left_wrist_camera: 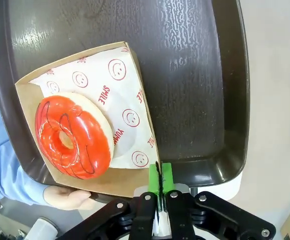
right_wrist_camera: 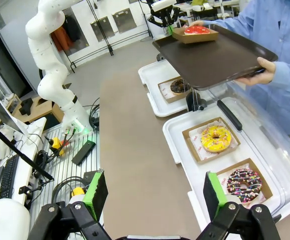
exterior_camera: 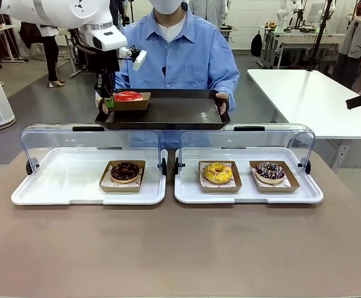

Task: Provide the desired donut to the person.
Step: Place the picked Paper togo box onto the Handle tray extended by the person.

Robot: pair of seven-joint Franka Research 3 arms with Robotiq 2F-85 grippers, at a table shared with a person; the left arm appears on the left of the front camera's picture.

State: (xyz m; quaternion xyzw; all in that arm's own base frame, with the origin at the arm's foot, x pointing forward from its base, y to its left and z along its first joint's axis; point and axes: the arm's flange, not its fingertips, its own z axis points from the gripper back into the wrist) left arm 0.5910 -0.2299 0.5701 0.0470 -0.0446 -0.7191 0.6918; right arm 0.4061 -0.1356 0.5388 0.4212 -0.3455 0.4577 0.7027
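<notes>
Over the dark serving tray, near one corner, the red-glazed donut lies in its open cardboard box, on white paper printed with red smiley faces. The box is still tilted above the tray floor, close to the rim on the side of the person, who holds the tray level above the far edge of the bench. One of the person's hands grips the rim just under the box.

The left pincer reaches down to the box's outer corner. Its green pads stand narrow, one on either side of the thin cardboard wall. Whether they press the wall or stand just off it I cannot tell.

Below the tray, on the bench, two white display trays sit side by side with their clear lids tipped back. The left display tray holds one chocolate donut in a cardboard box near its inner end. The right display tray holds a yellow donut and, beside it, a dark donut with coloured sprinkles, each in its own box.

The right pincer hangs wide, its pads well apart and gripping nothing, above the bench on the robot's side of the right display tray.
</notes>
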